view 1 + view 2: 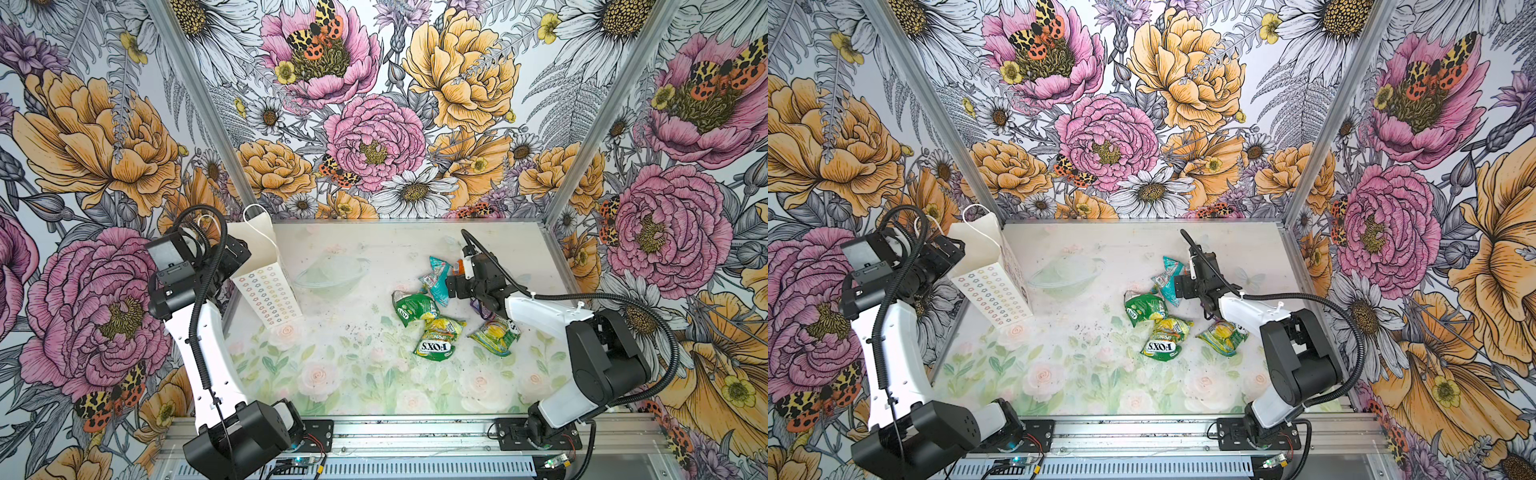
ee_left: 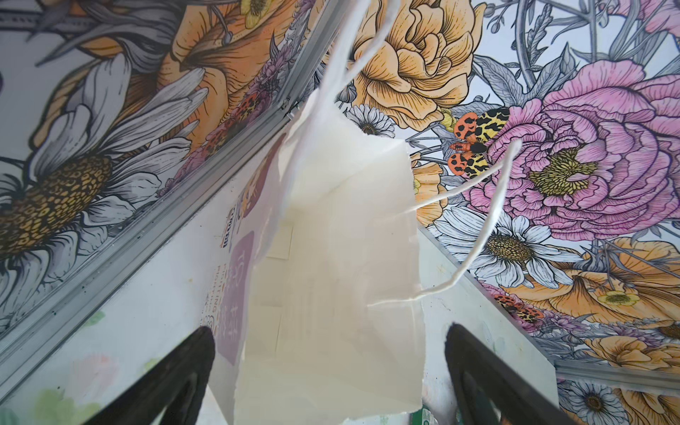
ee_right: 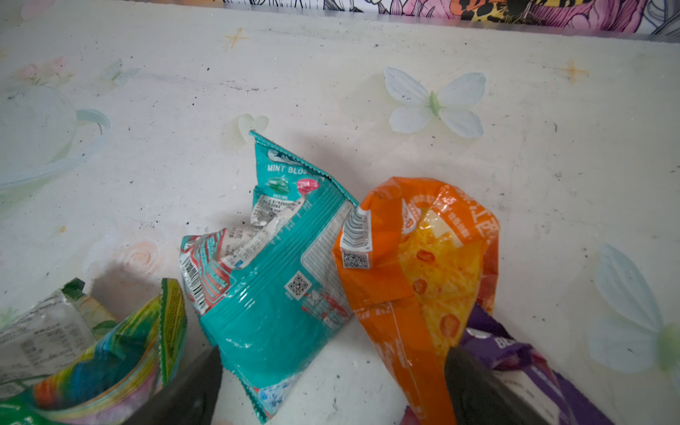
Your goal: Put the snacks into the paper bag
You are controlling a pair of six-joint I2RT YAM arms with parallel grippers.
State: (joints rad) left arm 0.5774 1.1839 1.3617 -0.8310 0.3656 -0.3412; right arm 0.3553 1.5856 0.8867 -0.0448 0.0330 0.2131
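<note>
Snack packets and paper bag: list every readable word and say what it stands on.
"FOX'S", upside down: crinkly yellow-green foil packet.
"MINT BLOS", rest folded away: crumpled teal foil packet.
Orange foil packet, purple foil packet: print too blurred to read.
Tall white paper bag: side print too blurred.

Table: white tabletop (image 1: 374,386), faded roses and leaves printed across the near half, and dark specks (image 1: 353,332) peppered mid-surface.
Cup: pale green printed teacup (image 1: 328,276), flat in the pattern.
Butterfly: faint printed butterfly (image 3: 436,103), right wrist view.
Walls: floral wallpaper (image 1: 374,124) all round, pink and orange blooms.
Front: aluminium rail (image 1: 415,436).
</note>
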